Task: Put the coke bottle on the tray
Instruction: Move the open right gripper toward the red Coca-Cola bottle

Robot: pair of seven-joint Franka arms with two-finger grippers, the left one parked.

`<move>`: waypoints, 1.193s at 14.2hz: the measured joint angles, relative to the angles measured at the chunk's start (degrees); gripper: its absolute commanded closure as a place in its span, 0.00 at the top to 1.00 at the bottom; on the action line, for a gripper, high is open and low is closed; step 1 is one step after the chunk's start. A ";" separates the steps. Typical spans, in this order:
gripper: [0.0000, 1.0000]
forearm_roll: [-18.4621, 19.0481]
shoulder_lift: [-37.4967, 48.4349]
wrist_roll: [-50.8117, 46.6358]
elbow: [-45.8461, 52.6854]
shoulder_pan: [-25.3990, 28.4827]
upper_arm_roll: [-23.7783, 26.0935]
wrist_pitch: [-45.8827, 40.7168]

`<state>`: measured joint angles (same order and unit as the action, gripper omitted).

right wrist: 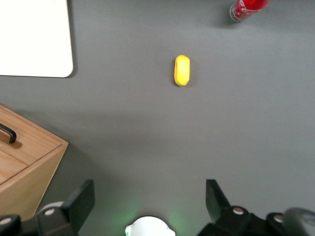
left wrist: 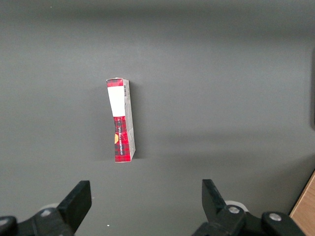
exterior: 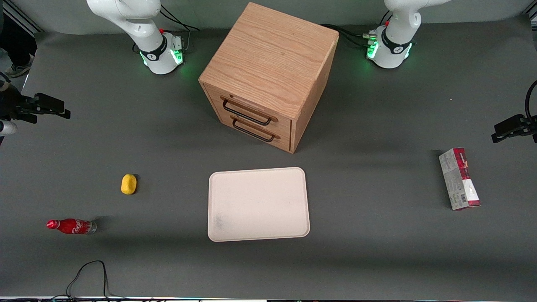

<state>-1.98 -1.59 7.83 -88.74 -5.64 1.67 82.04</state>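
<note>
The hand (right wrist: 147,201), fingers spread and holding nothing, hangs high above the counter (exterior: 377,251); the bottle (exterior: 71,226) lies toward the working arm's end, well apart from the tray (exterior: 259,204).

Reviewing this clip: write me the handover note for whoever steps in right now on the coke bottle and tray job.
Gripper: open, empty, up high over bare table near the working arm's base, with the yellow lump in its view.
Coke bottle: lying on its side on the table toward the working arm's end, nearer the front camera than the yellow lump, untouched.
Tray: bare, in front of the wooden drawer cabinet, nearer the front camera.
Done: nothing yet.
Left: reach the bottle, grasp it, carry it to the tray, set it down, release.
</note>
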 measured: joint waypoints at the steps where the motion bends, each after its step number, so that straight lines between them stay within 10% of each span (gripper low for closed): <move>1: 1.00 0.00 -0.04 -0.37 0.13 -0.30 0.87 -0.03; 17: 1.00 1.10 -0.77 -0.43 3.46 -0.47 0.40 -2.26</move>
<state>-0.88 -2.36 7.40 -85.27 -6.11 2.07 79.78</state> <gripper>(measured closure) 0.000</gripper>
